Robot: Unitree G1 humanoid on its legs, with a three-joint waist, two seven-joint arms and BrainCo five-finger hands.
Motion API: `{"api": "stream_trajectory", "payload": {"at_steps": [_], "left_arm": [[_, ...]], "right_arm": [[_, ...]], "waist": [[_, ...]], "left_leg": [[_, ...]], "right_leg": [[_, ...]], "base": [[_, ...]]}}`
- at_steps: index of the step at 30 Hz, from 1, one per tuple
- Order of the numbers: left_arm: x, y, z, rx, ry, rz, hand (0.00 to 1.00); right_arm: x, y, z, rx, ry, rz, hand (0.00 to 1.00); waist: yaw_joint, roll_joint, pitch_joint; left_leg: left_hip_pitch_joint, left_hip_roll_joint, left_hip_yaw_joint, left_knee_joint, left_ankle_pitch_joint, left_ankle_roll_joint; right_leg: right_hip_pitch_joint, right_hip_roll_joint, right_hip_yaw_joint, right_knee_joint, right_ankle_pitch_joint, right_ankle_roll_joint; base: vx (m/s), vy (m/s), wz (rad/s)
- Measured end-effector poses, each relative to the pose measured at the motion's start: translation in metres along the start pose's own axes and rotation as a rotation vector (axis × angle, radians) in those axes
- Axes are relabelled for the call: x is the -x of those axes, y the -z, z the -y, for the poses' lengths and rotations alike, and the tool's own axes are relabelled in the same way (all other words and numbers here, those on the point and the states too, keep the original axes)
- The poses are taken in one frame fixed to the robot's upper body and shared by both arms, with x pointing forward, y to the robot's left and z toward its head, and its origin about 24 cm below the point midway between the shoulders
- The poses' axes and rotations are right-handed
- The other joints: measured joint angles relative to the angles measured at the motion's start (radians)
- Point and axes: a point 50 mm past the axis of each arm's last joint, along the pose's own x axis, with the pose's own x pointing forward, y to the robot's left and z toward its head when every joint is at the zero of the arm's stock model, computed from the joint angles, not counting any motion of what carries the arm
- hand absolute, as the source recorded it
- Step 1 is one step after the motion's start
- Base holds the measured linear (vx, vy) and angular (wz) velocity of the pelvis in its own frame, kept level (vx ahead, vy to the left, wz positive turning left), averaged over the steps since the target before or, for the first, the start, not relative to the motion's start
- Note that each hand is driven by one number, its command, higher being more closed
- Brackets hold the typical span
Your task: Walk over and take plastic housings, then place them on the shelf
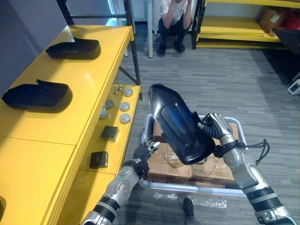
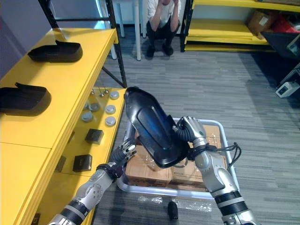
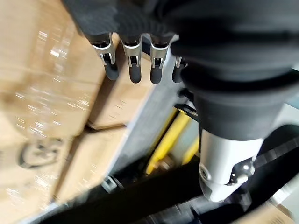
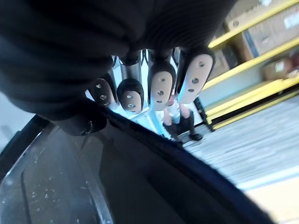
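Over boxes point(image 1: 165, 169), apparently printed: plastic housing point(image 1: 180, 124)

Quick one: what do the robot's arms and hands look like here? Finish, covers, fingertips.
Left arm and right arm: silver-grey tubular shells with black ribbed bands. Left hand and right hand: dark ribbed covers, silver fingers with dark tips; the right's pads are pale with small dark dots.

Grey plank floor point(image 1: 211, 79). Yellow shelf point(image 1: 93, 79) with black posts runs along the left against a grey wall point(image 1: 23, 37); second yellow rack point(image 1: 234, 24) at the far right holds cardboard boxes point(image 1: 269, 18). Person point(image 1: 174, 18) crouched at the back between them.
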Motion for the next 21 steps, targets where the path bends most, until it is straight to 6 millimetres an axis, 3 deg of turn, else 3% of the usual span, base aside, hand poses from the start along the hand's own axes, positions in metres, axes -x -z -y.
{"api": "stream_trajectory", "payload": {"at_steps": [2, 8, 9, 12, 21], "left_arm": [[0.0, 0.001, 0.007, 0.008, 0.034, 0.024, 0.0], [0.003, -0.004, 0.025, 0.092, 0.102, 0.103, 0.0], [0.004, -0.012, 0.031, 0.11, 0.129, 0.146, 1.0], [0.007, -0.024, 0.043, 0.1, 0.18, 0.211, 1.0], [0.009, -0.019, 0.042, -0.008, 0.128, 0.187, 1.0]], "right_arm": [[0.002, -0.006, -0.016, -0.025, -0.058, 0.015, 1.0], [0.004, -0.012, -0.036, -0.105, -0.111, 0.008, 1.0], [0.005, -0.01, -0.041, -0.111, -0.13, -0.003, 1.0], [0.006, -0.01, -0.051, -0.147, -0.147, -0.024, 1.0], [0.008, -0.014, -0.058, -0.189, -0.111, -0.026, 1.0]], "waist": [[0.007, -0.001, -0.006], [0.01, 0.0, -0.011], [0.011, 0.0, -0.016], [0.02, 0.0, -0.033], [0.035, 0.001, -0.062]], "left_leg": [[0.0, 0.0, 0.003, 0.001, -0.001, -0.001], [-0.002, 0.0, -0.001, 0.002, -0.001, -0.001], [-0.003, 0.0, -0.005, 0.002, -0.001, -0.001], [-0.005, -0.001, -0.006, 0.002, -0.001, -0.001], [-0.013, -0.002, -0.023, 0.002, -0.001, -0.001]], "right_leg": [[0.001, 0.0, 0.001, -0.006, 0.007, -0.002], [0.018, 0.001, -0.003, -0.037, 0.025, -0.005], [0.02, 0.001, -0.005, -0.037, 0.025, -0.005], [0.021, 0.0, -0.006, -0.043, 0.028, -0.002], [0.033, -0.002, -0.021, -0.058, 0.035, -0.003]], "base": [[-0.07, -0.005, -0.04], [-0.04, -0.011, 0.01], [0.0, -0.011, 0.05], [0.0, -0.003, 0.01], [0.01, -0.01, 0.04]]}}
